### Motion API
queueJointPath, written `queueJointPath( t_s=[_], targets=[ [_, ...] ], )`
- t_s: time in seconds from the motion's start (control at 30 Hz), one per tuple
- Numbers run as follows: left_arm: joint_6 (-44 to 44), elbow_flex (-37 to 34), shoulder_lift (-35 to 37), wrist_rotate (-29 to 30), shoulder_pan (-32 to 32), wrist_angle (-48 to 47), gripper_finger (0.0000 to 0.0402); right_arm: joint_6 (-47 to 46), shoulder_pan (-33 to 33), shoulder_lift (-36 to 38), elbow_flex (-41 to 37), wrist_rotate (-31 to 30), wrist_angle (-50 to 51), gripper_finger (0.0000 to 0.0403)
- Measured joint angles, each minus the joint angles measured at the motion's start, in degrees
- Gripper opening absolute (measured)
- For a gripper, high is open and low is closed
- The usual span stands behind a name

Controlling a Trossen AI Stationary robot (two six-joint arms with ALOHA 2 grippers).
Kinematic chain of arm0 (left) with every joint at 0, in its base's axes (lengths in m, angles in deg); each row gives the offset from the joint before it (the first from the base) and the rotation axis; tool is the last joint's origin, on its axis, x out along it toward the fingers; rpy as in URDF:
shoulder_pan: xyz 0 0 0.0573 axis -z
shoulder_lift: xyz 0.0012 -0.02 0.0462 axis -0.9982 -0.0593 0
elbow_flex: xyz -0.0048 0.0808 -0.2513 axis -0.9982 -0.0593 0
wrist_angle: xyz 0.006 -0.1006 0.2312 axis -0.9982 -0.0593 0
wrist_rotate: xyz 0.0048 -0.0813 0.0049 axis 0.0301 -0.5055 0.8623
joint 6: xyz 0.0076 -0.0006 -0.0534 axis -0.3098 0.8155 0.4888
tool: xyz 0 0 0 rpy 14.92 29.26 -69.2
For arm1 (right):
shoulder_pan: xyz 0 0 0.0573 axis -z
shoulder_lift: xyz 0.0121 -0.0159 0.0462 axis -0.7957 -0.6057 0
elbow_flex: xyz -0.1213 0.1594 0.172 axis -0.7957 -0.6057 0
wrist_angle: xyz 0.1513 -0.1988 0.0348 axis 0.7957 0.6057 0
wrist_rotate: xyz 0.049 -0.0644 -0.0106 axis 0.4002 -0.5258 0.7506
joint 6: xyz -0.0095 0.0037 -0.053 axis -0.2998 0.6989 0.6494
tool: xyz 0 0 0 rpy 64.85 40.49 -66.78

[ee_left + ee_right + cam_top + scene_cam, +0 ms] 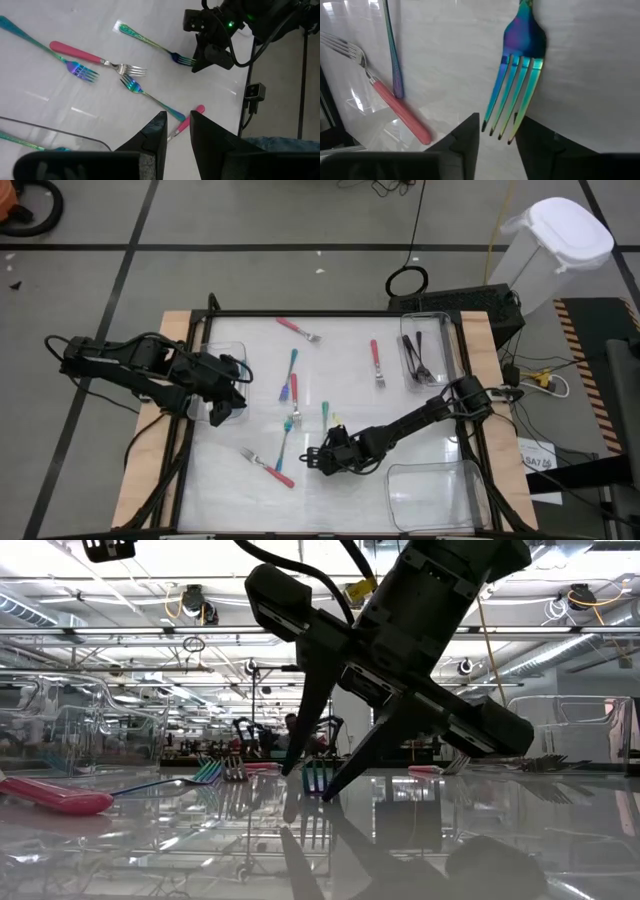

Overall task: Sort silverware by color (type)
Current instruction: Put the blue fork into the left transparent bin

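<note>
Black forks (pixel 418 358) already in the far clear bin (pixel 447 330), but pink and rainbow-blue ones lying loose all over the white table (pixel 350 385): lots left to sort. Right gripper (pixel 315 461) down low, fingers spread around a rainbow fork (pixel 516 75), not gripping. Left gripper (pixel 226 409) waiting over the left bin (pixel 238 348), fingers a little apart, holding nothing.

1. The iridescent fork (pixel 519 75) is running off the right wrist picture's top edge, hiding its handle.
2. The black forks (pixel 418 358) in the clear bin (pixel 447 330) are showing too small to count.
</note>
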Motion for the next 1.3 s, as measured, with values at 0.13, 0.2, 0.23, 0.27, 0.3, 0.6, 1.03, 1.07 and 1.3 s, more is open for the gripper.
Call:
queueJointPath(
  t_s=[0.13,0.2,0.23,0.27,0.3,0.6,1.03,1.07,1.3],
  targets=[
    [0.00,0.00,0.02,0.00,0.00,0.00,0.0086,-0.83,0.04,-0.02,-0.02,-0.26,-0.03,0.0092],
    [-0.02,0.00,0.00,0.00,0.00,0.00,0.0086,-0.96,0.04,-0.02,-0.04,-0.36,-0.07,0.0088],
    [-0.02,0.00,0.02,0.00,0.00,0.00,0.0086,-1.13,0.06,-0.02,-0.04,-0.37,-0.07,0.0088],
    [-0.02,0.00,0.00,0.00,0.00,-0.02,0.0086,-1.62,0.07,-0.02,-0.04,-0.37,-0.08,0.0089],
    [-0.04,0.00,0.01,0.00,0.00,-0.01,0.0086,-2.20,0.07,-0.02,-0.04,-0.37,-0.09,0.0093],
    [-0.17,0.00,0.00,0.00,0.00,-0.02,0.0086,-2.55,0.24,0.00,-0.04,-0.39,-0.99,0.0140],
    [0.00,0.00,0.00,0.00,0.02,-0.04,0.0086,-5.71,0.35,0.00,-0.07,-3.03,-1.06,0.0130],
    [0.03,0.00,0.01,-0.02,0.02,-0.04,0.0086,-5.88,0.35,0.00,-0.07,-3.03,-1.04,0.0130],
    [0.26,0.00,0.00,-0.02,0.07,-0.04,0.0086,-6.97,0.24,0.00,-0.07,-4.39,0.07,0.0130]
  ],
)
